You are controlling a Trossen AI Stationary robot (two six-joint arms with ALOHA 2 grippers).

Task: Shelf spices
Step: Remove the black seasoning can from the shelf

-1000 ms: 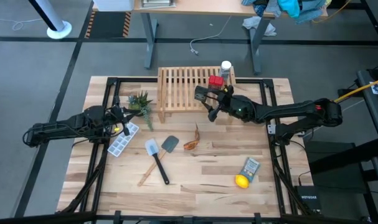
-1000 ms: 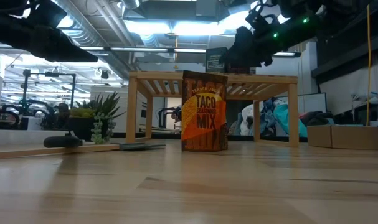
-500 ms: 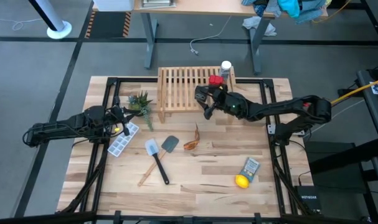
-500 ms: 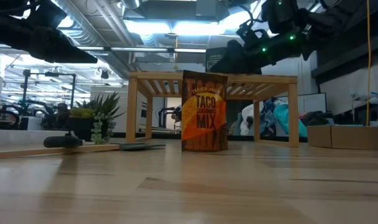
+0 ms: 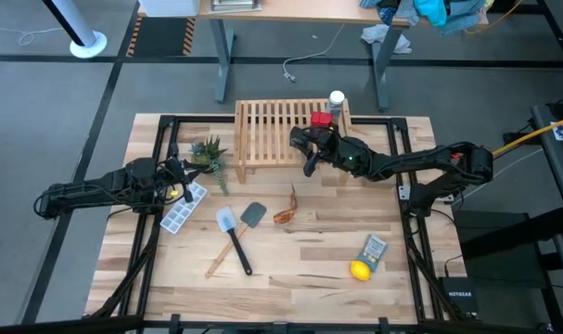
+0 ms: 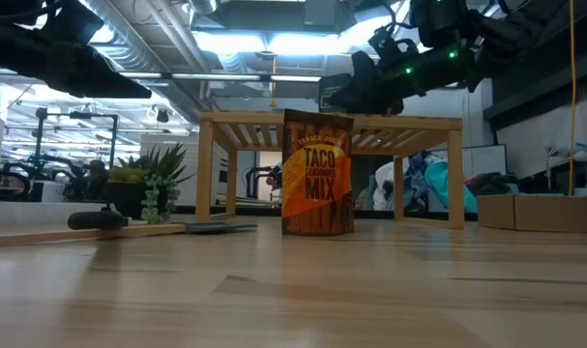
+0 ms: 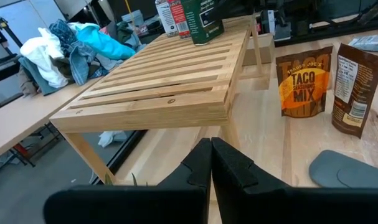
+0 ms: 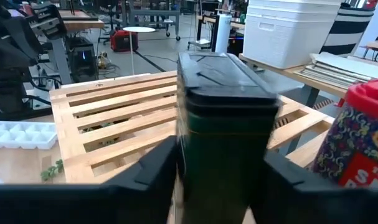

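In the high view, the shelf (image 5: 283, 132) is seen in the upper middle of the frame, at the far edge of the table (image 5: 309, 250). The right gripper (image 5: 311, 148) is held over the shelf's right part, its arm reaching in from the right. In the right wrist view, a dark tin (image 8: 227, 130) stands upright on the slats between the two fingers (image 8: 152, 171), which are pressed against its sides; the tin is clamped. Just beside it, at the right edge of that frame, a red box (image 8: 357, 137) is seen on the shelf. In the high view the red box (image 5: 322, 120) lies at the shelf's upper right, with a white-capped bottle (image 5: 336, 100) just above it.

An orange packet and a brown one are seen off the shelf. In the left wrist view, one (image 7: 304, 82) faces the camera at the right of the frame and the other (image 7: 357, 89) stands beside it, nearer the right edge. In the low view a packet (image 6: 317, 174) stands upright at the centre, in front of the shelf (image 6: 264, 124).

The left gripper (image 5: 181, 181) is held at the left of the high view, over an ice tray (image 5: 183, 211) and beside a small plant (image 5: 210, 153); its fingers (image 7: 198, 168) are pressed together with nothing between them.

Two spatulas (image 5: 236, 232) lie below the centre, and a lemon (image 5: 359, 270) and a grey-blue packet (image 5: 374, 249) lie at the lower right.
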